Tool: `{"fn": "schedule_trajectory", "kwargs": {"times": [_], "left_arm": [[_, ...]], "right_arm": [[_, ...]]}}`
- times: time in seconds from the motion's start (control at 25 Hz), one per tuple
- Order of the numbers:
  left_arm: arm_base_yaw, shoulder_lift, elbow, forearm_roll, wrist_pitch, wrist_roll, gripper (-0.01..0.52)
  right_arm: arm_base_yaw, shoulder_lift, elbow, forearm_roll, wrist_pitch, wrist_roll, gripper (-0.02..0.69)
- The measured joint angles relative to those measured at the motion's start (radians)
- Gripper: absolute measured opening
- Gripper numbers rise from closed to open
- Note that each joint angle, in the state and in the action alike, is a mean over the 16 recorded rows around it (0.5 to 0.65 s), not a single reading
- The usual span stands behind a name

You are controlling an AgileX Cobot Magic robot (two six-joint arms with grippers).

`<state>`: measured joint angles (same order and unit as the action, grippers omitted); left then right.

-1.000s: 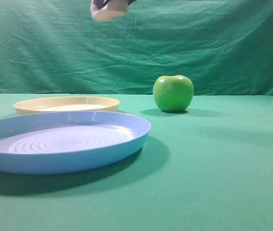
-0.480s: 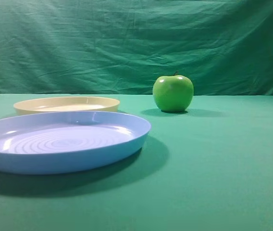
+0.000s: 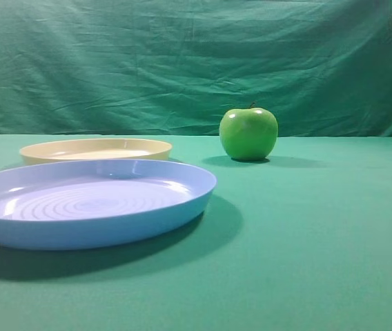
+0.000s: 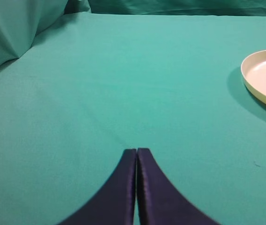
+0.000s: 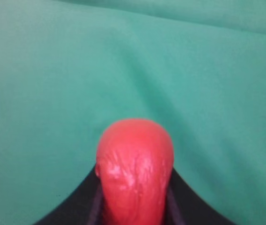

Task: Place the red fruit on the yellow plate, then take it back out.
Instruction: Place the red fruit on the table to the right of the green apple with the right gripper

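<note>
Two plates sat there — one shallow yellow plate, one ringed blue plate — and one glossy green apple. The right gripper clasped the smooth red fruit; the left gripper was pressed closed, empty.

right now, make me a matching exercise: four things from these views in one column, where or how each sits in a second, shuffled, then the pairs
Things:
1. red fruit
2. green apple
3. yellow plate
4. left pincer

States:
A. shut on nothing, over bare cloth
B. resting alone on the cloth, right of both plates
C. clamped in the right pincer, off the table
D. empty, behind the blue plate

Pairs: 1-C, 2-B, 3-D, 4-A
</note>
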<state>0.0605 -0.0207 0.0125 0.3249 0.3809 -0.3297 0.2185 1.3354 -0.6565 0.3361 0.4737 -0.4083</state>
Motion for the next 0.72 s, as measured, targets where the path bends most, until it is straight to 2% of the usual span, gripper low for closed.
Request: {"fn": "schedule_trajectory", "kwargs": {"times": [0.2,0.32,0.72], "left_arm": [[0.0,0.0,0.0,0.0,0.0,0.0,0.0],[0.0,0.0,0.0,0.0,0.0,0.0,0.0],[0.0,0.0,0.0,0.0,0.0,0.0,0.0]], "right_arm": [[-0.001,0.071,0.048,0.01,-0.099,0.001,0.199],[-0.001,0.112,0.054,0.017,-0.135,0.001,0.236],[-0.001,0.157,0.044,0.036,-0.148,0.001,0.505]]}}
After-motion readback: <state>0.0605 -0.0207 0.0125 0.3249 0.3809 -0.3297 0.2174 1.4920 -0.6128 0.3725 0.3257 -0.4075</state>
